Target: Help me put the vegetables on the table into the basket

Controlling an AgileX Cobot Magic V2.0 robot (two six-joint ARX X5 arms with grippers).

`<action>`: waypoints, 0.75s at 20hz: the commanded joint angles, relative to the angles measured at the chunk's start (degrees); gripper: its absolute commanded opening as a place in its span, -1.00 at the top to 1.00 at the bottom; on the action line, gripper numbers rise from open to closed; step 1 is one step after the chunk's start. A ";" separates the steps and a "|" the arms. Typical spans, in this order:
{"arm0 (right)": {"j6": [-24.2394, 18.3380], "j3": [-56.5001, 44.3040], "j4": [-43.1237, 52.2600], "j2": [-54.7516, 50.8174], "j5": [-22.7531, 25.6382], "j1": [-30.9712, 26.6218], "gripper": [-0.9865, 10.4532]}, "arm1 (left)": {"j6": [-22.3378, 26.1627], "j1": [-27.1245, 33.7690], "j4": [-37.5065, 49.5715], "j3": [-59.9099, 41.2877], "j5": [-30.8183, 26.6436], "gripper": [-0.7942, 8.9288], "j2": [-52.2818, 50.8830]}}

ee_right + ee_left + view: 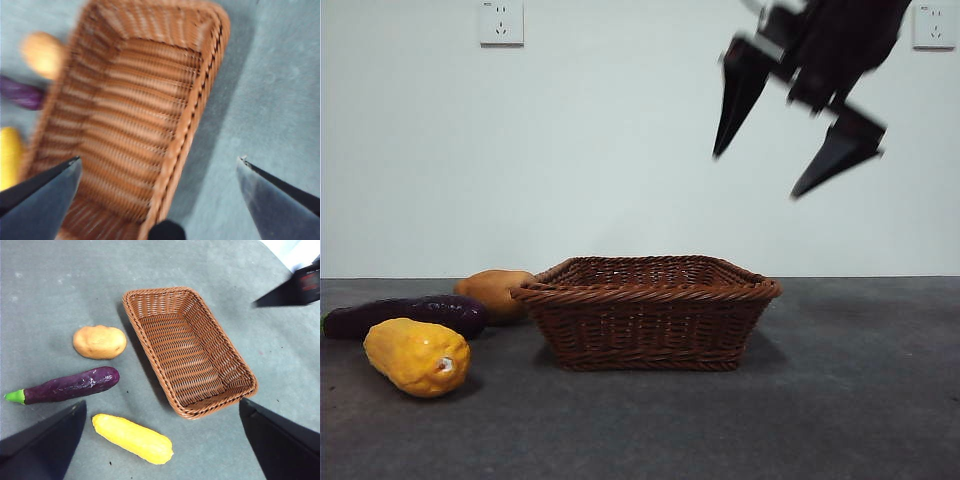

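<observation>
The wicker basket [646,312] sits empty on the dark grey table [840,400], and all 3 vegetables lie on the table outside it, grouped along one of its long sides. In the front view the yellow corn cob [417,356] lies nearest the camera, the purple eggplant [405,316] just behind it, and the tan potato [495,294] farthest back, close against the basket's wall. The left wrist view shows them apart from one another – potato [99,342], eggplant [70,385] with its green stem end pointing away from the basket, and corn cob [132,438] – none touching the basket [188,351]. The right gripper [798,132] hangs high in the air above the basket's right side, its 2 black jaws spread wide with nothing between them; its wrist view, blurred, looks down on the basket [135,120] and its rim, with the potato [42,54], eggplant [22,93] and corn cob [10,155] at the far side. The left gripper [160,440] is also high above the table – jaws spread wide, holding nothing – and the right gripper's dark jaw tip [292,289] shows beyond the basket in its view
</observation>
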 commanded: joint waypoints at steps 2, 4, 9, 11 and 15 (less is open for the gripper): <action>0.83 0.20 2.25 5.99 2.69 1.79 -0.11 | 0.04 -0.15 0.55 0.22 -0.09 -0.46 0.20; 1.11 0.20 3.23 8.90 3.74 2.67 -0.10 | 0.04 -0.15 0.39 0.22 -0.24 -0.46 0.66; 2.51 0.17 5.90 12.92 8.50 4.63 0.17 | 0.02 -0.15 0.33 0.22 -0.24 -0.46 2.71; 2.54 0.17 7.06 13.70 8.50 4.68 0.30 | 0.02 -0.15 0.35 0.22 -0.22 -0.46 3.96; 2.60 0.15 8.15 14.53 8.52 4.68 0.62 | -0.37 -0.15 0.20 0.22 -0.24 -0.46 5.51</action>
